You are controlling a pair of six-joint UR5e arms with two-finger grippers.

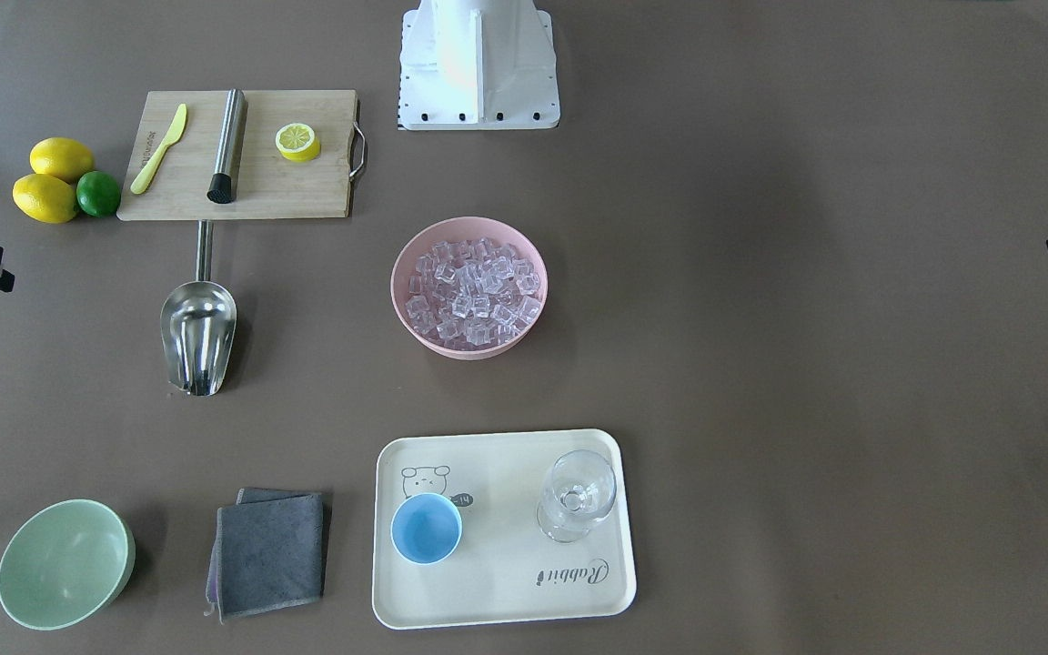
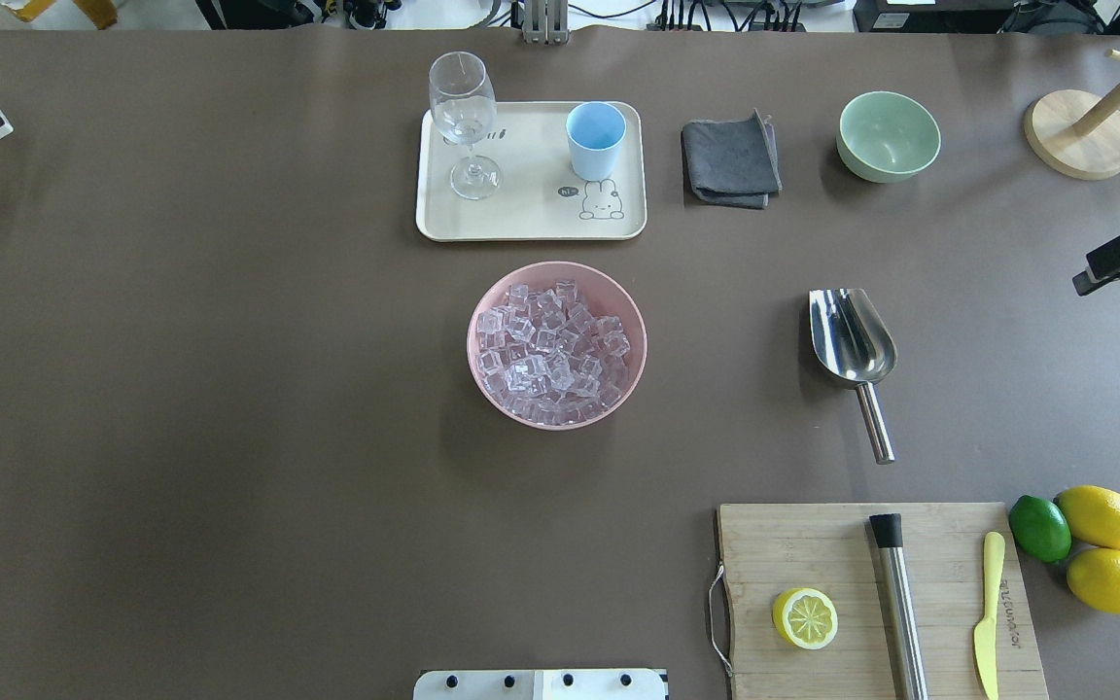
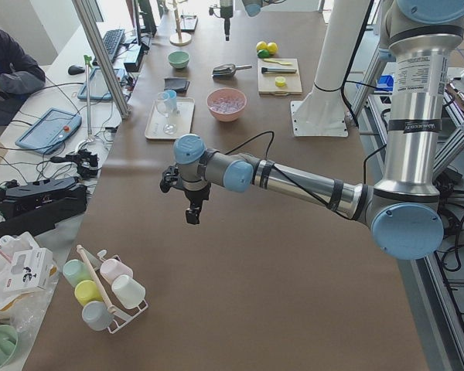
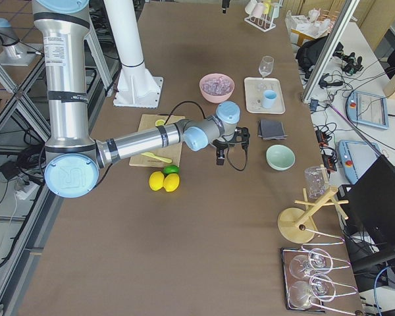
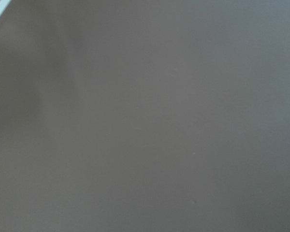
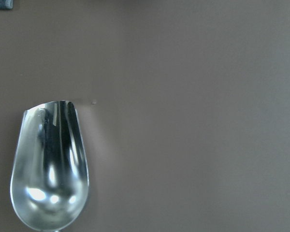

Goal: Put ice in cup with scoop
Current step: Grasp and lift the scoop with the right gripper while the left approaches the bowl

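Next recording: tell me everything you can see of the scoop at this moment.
The scoop looks like shiny stainless steel, with a deep rounded trough and a thin straight rod handle. The trough faces up, is empty and mirrors its surroundings. It lies flat on the brown table, on the robot's right. Its handle points back toward the cutting board but stops short of it, and its mouth points toward the grey cloth. Nothing but the table touches it.

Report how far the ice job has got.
Done: nothing. The small light-blue cup on the cream tray looks empty; the clear ice cubes all sit in the pink bowl. In hand: nothing; the shiny steel scoop lies untouched, the right gripper apart from it. Left: grasp, scoop, pour.
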